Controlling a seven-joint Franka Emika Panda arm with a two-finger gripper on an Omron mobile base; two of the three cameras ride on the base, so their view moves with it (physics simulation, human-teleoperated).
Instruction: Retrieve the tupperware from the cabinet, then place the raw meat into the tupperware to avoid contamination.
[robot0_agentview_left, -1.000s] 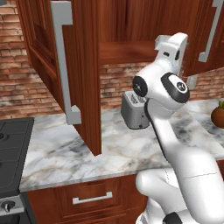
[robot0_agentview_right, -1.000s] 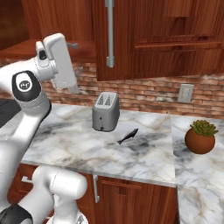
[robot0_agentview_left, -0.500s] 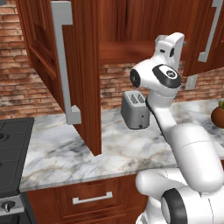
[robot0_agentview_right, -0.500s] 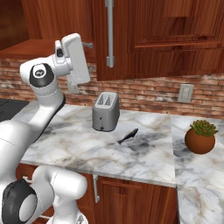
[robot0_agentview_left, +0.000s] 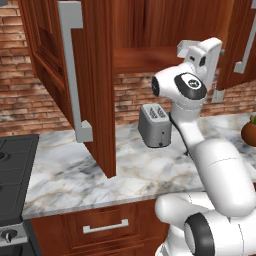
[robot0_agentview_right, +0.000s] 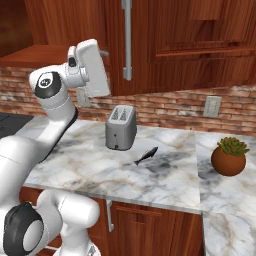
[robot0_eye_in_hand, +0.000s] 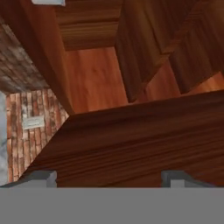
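The cabinet (robot0_agentview_left: 145, 30) hangs over the counter, its left door (robot0_agentview_left: 95, 85) swung wide open with a long silver handle (robot0_agentview_left: 72, 75). My hand (robot0_agentview_left: 200, 52) is raised at the front of the opening, level with the lower shelf (robot0_agentview_left: 142, 57). In the hand view my gripper (robot0_eye_in_hand: 109, 179) is open, with only the right cabinet door in front of its fingertips (robot0_eye_in_hand: 43, 178). The raw meat (robot0_agentview_right: 146, 155), a small dark fish, lies on the marble counter (robot0_agentview_right: 100, 175) right of the toaster, well below the hand (robot0_agentview_right: 92, 67). The tupperware is hidden.
A grey two-slot toaster (robot0_agentview_right: 121, 127) stands at the back of the counter under the hand. A potted plant (robot0_agentview_right: 230, 157) sits at the right. A stove (robot0_agentview_left: 12, 175) adjoins the counter's left end. A partly open cabinet door (robot0_agentview_right: 200, 40) lies to the right.
The arm's elbow has risen and turned. The hand has shifted a little to the right, along with the right cabinet door. Toaster and fish have not moved.
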